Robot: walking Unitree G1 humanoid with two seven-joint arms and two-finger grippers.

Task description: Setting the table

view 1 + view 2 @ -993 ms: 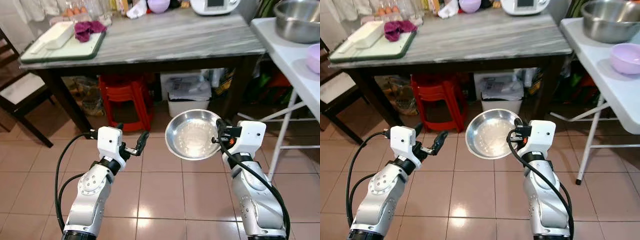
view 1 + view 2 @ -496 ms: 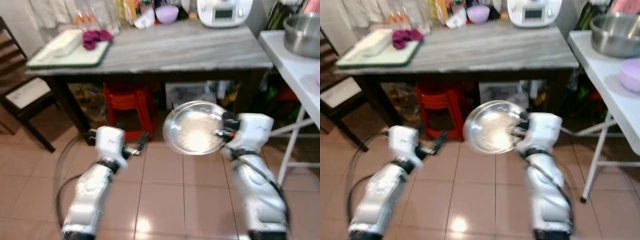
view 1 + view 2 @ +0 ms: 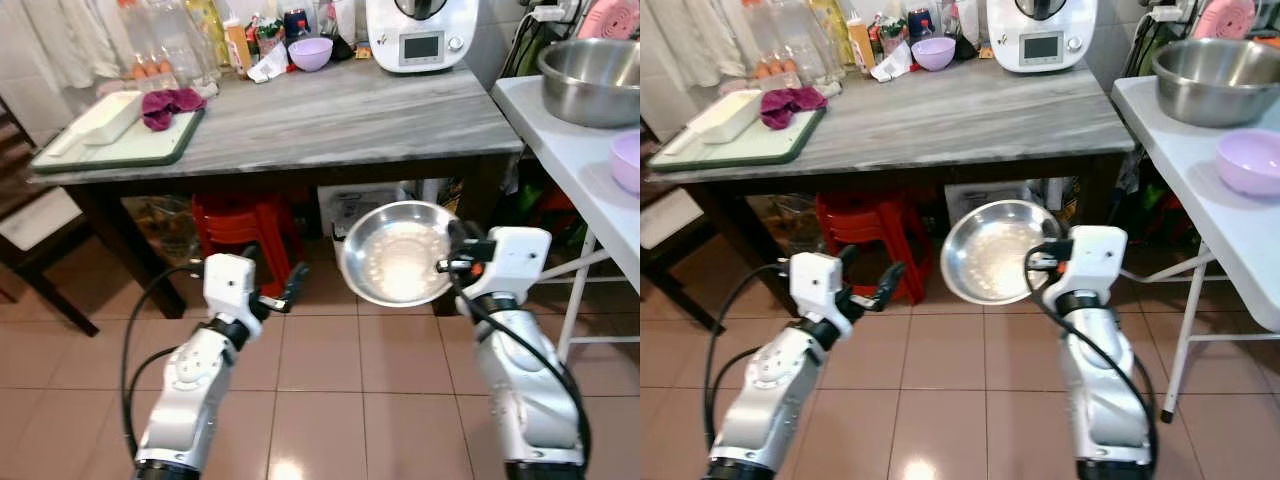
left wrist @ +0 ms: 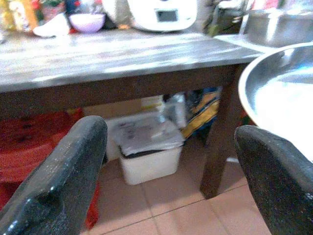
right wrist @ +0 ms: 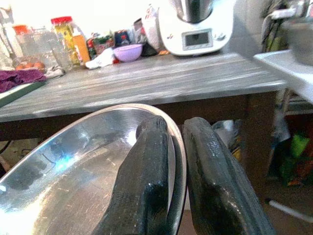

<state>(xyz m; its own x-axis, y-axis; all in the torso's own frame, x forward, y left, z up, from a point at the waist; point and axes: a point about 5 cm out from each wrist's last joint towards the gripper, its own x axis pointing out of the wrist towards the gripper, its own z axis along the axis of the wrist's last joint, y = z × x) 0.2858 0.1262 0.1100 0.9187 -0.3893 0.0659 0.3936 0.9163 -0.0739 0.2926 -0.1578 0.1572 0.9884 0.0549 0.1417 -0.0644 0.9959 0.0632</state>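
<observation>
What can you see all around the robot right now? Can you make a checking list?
Surface: grey wooden table, bare in the middle.
Job's things: steel plate held up in the air, rim pinched by the right gripper.
Clutter: purple cloth on a green tray; small purple bowl, bottles and a white kitchen machine at the back.
Grippers: left gripper open, holding nothing.
Cables: black cable looping along the left arm.
Surroundings: red stools under the table; white side table with a big steel bowl; tiled floor.
</observation>
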